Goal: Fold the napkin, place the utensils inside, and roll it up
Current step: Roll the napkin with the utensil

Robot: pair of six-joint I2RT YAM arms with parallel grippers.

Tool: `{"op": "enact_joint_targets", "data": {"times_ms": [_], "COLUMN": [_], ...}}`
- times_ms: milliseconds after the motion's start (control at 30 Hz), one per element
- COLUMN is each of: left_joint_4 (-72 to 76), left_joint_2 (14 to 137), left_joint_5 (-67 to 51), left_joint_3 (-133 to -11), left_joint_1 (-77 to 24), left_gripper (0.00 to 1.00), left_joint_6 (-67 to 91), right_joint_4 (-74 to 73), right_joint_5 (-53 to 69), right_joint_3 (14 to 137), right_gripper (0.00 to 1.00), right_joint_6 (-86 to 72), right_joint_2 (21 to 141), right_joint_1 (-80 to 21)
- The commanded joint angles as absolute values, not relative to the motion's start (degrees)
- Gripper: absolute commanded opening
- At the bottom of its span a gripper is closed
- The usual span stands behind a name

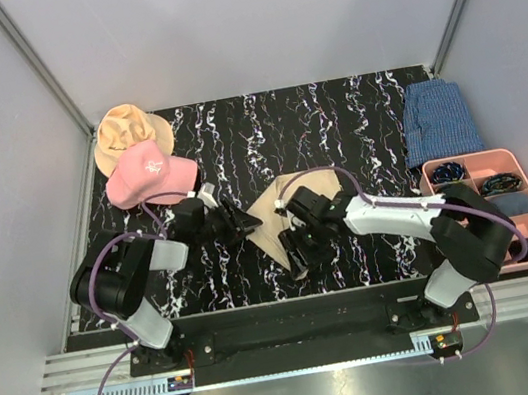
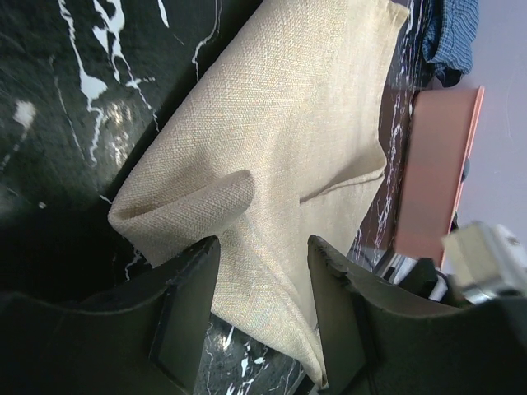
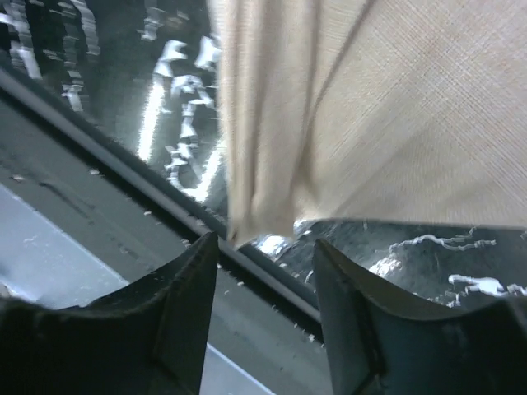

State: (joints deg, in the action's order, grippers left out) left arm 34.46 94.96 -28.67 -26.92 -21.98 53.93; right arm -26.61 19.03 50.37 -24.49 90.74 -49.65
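- One black marbled table (image 1: 353, 122) carries everything, with both arms reaching to its middle from the near edge.
- One beige napkin (image 1: 270, 222) lies near the centre of the table, between the two grippers. It sits cornerwise. The left wrist view shows the napkin (image 2: 296, 140) with one corner curled back over itself and a crease across it.
- A blue checked cloth (image 1: 439, 122) lies at the right side, and a pink compartment tray (image 1: 470, 158) sits just in front of it. Both are well apart from the napkin.
- A tan floppy hat (image 1: 126, 127) and a pink cap (image 1: 147, 174) overlap at the far left.
- The left gripper (image 1: 247, 227) sits at the napkin's left edge. From its own camera the left gripper (image 2: 263, 247) has its jaws wide apart, with cloth showing between them and nothing pinched.
- The right gripper (image 1: 299, 252) is at the napkin's near edge. Its own blurred view shows the right gripper (image 3: 265, 245) with jaws likewise spread, and a corner of the napkin (image 3: 395, 123) just beyond the tips, ungrasped.
- The utensils cannot be made out in any view.
- The step in hand is probably the fold. The next move calls for each gripper to close on an edge or corner, then carry it across evenly without bunching the cloth.
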Motion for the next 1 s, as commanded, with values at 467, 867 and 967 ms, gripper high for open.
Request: {"op": "enact_joint_targets", "data": {"times_ms": [467, 867, 967], "left_joint_4": [25.66, 25.40, 25.49], "left_joint_2": [97.64, 97.91, 98.00], "left_joint_5": [-22.85, -23.12, -23.20], "left_joint_3": [-26.54, -26.72, -26.72], "left_joint_1": [-20.92, -20.92, -20.92], "left_gripper": [0.54, 0.55, 0.54], "left_joint_6": [50.19, 50.10, 49.84], "right_joint_4": [-21.80, -17.40, -16.79], "right_joint_5": [22.93, 19.17, 16.72], "right_joint_3": [66.53, 64.60, 63.90], "right_gripper": [0.50, 0.32, 0.29], "right_joint_6": [-19.25, -18.73, -18.72], "right_joint_2": [97.91, 102.30, 104.06], "right_joint_1": [-49.39, -49.39, -49.39]}}
